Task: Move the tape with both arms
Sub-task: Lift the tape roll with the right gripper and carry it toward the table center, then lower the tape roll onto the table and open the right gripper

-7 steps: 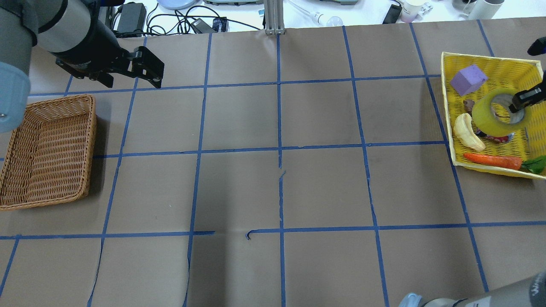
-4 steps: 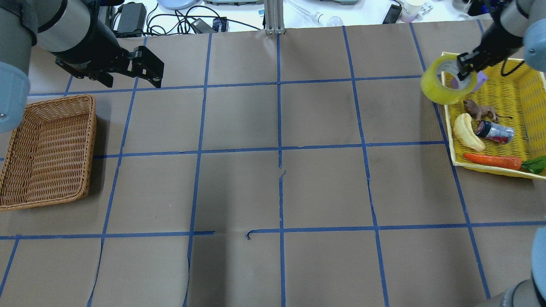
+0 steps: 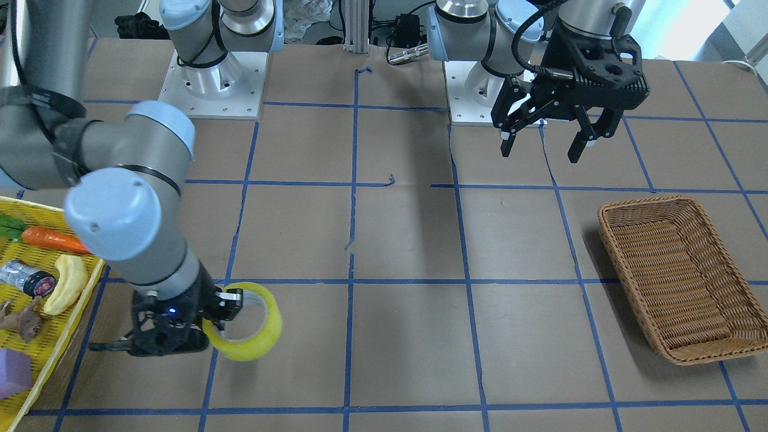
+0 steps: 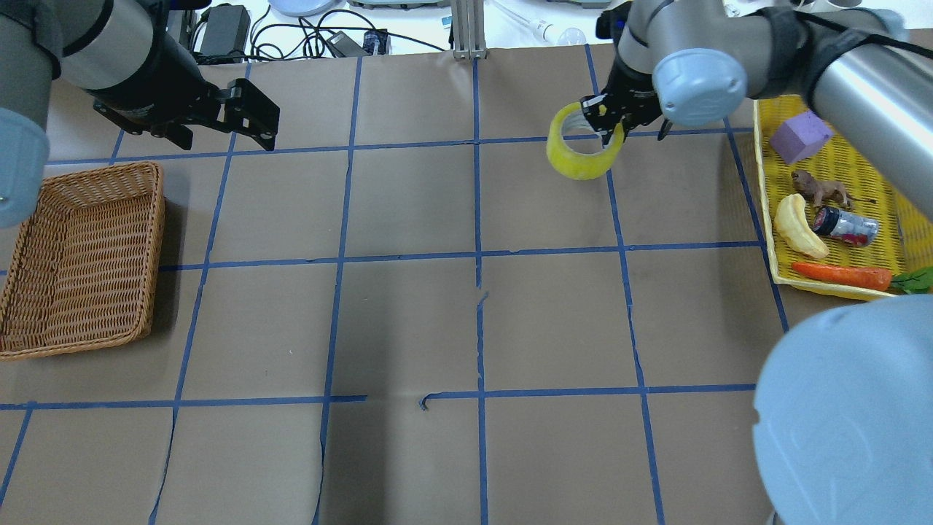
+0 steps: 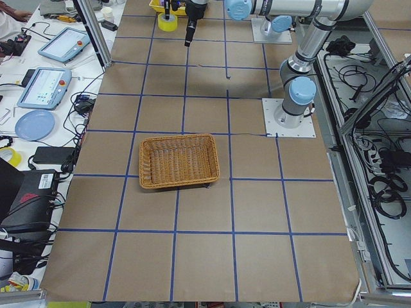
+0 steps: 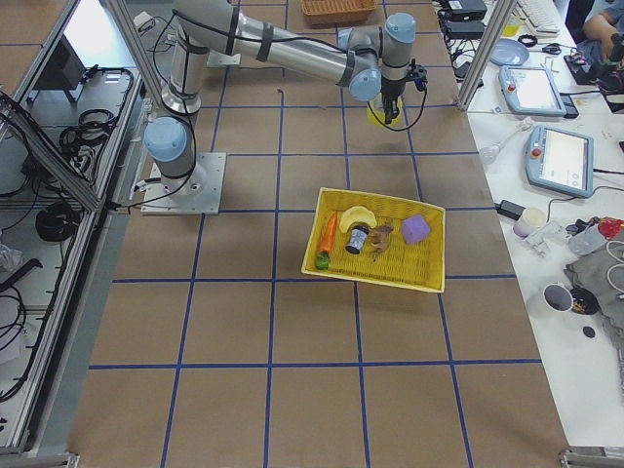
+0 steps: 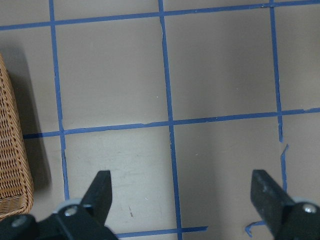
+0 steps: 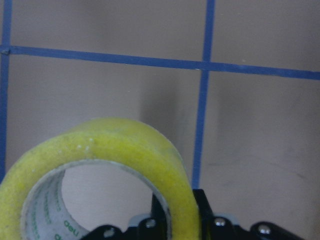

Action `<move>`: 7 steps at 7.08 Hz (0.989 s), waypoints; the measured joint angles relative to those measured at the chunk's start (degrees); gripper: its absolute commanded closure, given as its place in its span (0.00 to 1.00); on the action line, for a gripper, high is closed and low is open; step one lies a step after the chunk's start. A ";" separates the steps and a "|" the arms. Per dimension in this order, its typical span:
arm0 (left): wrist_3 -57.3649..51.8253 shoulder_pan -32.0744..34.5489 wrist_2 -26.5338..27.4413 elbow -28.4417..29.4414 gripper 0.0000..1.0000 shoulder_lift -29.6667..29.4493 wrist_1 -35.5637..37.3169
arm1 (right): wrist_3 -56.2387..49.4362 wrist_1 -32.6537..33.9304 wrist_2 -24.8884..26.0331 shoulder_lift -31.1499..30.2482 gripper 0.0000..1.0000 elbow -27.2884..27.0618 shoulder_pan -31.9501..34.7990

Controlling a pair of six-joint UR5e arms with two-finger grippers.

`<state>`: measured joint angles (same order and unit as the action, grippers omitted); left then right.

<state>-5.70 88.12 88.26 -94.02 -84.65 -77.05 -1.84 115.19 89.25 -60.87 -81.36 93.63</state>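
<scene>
The tape (image 4: 581,154), a wide yellow roll with a pale core, hangs tilted above the table near the far edge, right of centre. My right gripper (image 4: 607,128) is shut on its wall, one finger inside the core. The roll also shows in the front view (image 3: 255,336) and fills the bottom of the right wrist view (image 8: 110,160). My left gripper (image 4: 273,130) is open and empty, held above the far left of the table, far from the tape. Its fingers (image 7: 100,190) stand wide apart over bare paper.
A brown wicker basket (image 4: 154,240) stands at the table's left edge, below my left gripper. A yellow basket (image 4: 875,124) at the right holds a purple cube (image 4: 800,137), a banana (image 4: 798,226), a carrot (image 4: 842,275), a toy animal and a can. My right arm's elbow blocks the overhead view's lower right corner.
My right gripper has carried the tape out of the yellow basket and leftward over the table. My left arm has not moved.
</scene>
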 measured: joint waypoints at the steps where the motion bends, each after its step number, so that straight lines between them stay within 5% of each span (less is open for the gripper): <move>1: -0.28 -0.08 0.04 0.14 0.00 0.02 -0.02 | 2.24 -0.01 -0.53 3.78 1.00 3.01 2.69; 5: -0.63 -0.11 0.08 0.19 0.00 0.09 -0.03 | 9.34 -0.09 -0.53 10.04 1.00 5.42 10.96; 6: -0.63 -0.13 0.07 0.14 0.00 0.12 -0.03 | 9.58 0.03 -0.43 10.65 0.01 5.43 11.25; 7: -0.63 -0.14 0.07 0.07 0.00 0.15 -0.03 | 9.60 0.11 -0.33 11.10 0.00 5.43 11.36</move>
<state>-6.33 87.98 88.33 -93.95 -84.49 -77.08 7.75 115.30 88.92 -49.76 -75.93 104.98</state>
